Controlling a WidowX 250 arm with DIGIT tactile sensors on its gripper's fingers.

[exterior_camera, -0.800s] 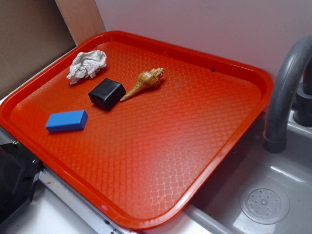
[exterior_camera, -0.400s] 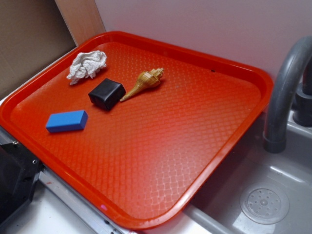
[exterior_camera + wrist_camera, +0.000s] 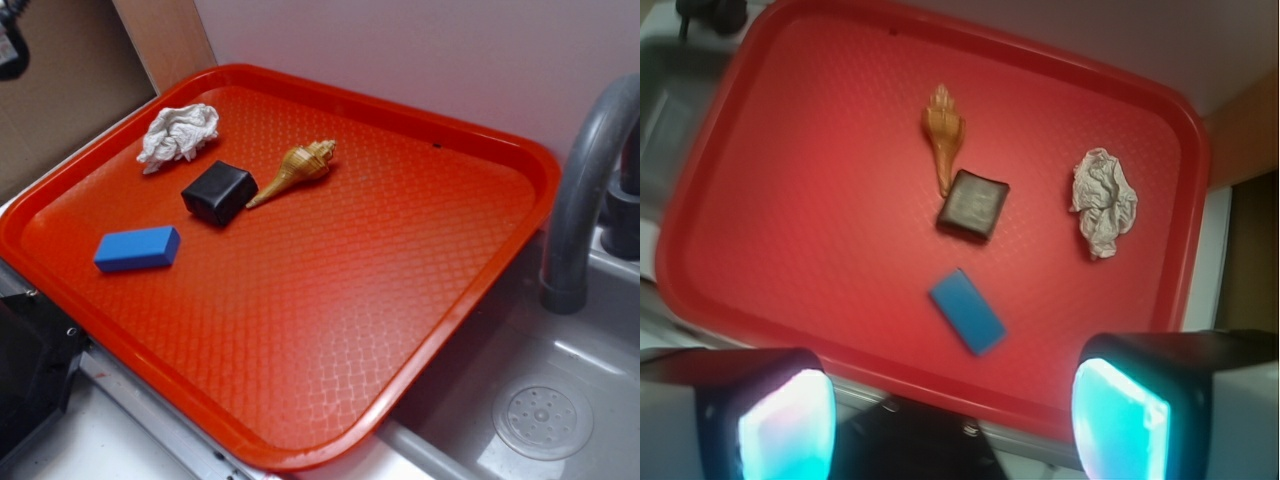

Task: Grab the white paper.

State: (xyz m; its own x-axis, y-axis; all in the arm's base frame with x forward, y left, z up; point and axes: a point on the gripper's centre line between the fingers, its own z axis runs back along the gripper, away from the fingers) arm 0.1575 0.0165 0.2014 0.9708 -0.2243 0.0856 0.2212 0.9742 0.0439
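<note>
- The fingers (image 3: 790, 425) stand wide apart, holding and touching nothing; the gripper (image 3: 955, 420) hangs high above the tray (image 3: 1185, 150), likely to survey before reaching.
- The paper (image 3: 1103, 202) lies loose on the tray, right of the box (image 3: 973, 204) in the wrist view, clear of it.
- Shell (image 3: 943, 135) points at the box; block (image 3: 967, 311) lies nearer the gripper.

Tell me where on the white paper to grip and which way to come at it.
Grip the white paper across its narrower middle, coming straight down from above. It is an irregular crumpled wad lying loose near the red tray's rim, clear of the black box and shell, so both fingers have room. The hand is open, high above the tray.
</note>
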